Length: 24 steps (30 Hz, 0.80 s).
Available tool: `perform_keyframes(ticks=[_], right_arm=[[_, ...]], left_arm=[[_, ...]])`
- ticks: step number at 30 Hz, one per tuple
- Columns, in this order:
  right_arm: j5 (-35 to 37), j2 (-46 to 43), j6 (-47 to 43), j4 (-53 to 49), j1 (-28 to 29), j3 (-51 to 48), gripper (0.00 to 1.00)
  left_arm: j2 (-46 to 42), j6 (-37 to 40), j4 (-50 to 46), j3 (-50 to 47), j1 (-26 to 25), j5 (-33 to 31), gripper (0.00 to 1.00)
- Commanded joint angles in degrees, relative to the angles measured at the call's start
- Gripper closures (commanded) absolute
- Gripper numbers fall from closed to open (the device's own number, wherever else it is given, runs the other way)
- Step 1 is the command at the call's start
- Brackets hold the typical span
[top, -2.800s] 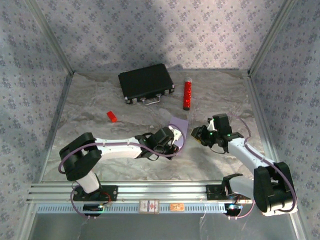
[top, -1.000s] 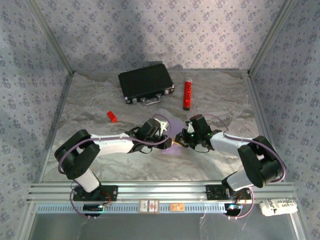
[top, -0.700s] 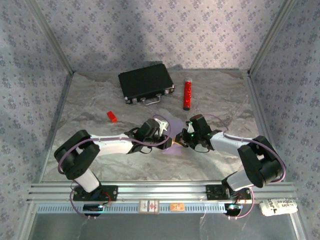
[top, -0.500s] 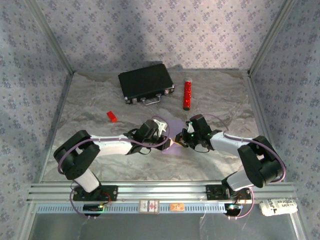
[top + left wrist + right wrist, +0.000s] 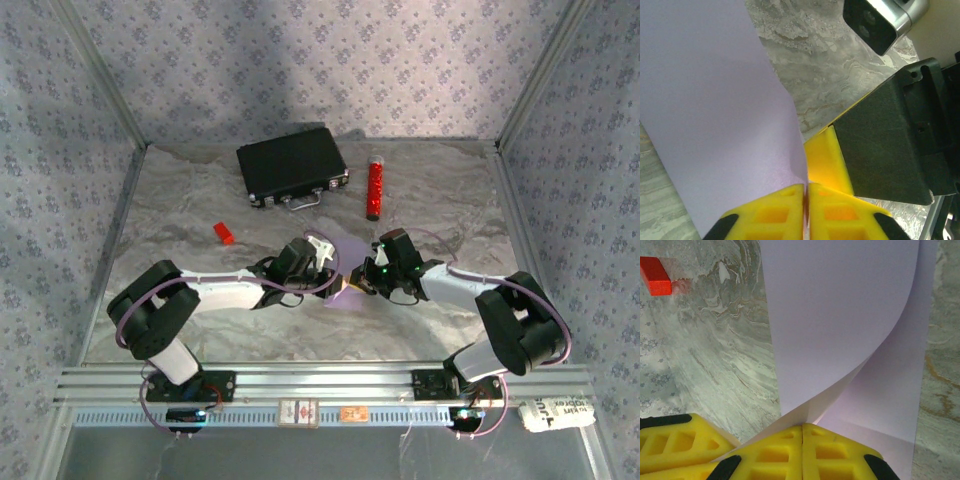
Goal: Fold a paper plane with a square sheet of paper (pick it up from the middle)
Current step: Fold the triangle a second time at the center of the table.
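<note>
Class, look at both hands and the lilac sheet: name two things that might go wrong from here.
Both the left hand and right hand pinch the same square sheet of paper close together; pulling apart might tear it. The sheet is curled over loosely, not creased, so pressing it down now might set a crooked fold.

Nothing here can be read outright. On the front rail, near its middle, sit two small stickers: a pale one with a reddish mark and an orange one, both too small to make out any letters. Down by the right corner lies a white packet with dark print in two lines; the lettering is blurred, possibly a brand name, but I cannot spell it. The black case and the red cylinder carry no legible marking.
</note>
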Motion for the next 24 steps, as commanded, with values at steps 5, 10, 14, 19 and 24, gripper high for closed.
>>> perform_keyframes(ticks=[5,10,14,19,24], right_arm=[[0.61,-0.91,0.50,-0.86,-0.12,0.32,0.93],[4.08,-4.21,-0.31,-5.11,0.12,-1.09,0.90],[6.03,-5.44,0.12,-5.64,0.65,-3.26,0.91],[6.48,-4.32,0.47,-4.64,2.58,-3.99,0.94],[7.48,-2.31,0.19,-4.66,4.12,-3.83,0.95]], left_arm=[[0.03,1.36,1.90,-0.47,0.40,0.93,1.00],[0.14,1.50,1.52,-0.65,0.40,0.82,1.00],[0.17,1.45,1.49,-0.78,0.37,0.82,1.00],[0.28,1.39,1.36,-1.01,0.40,0.82,1.00],[0.38,1.36,0.95,-0.98,0.40,0.73,1.00]])
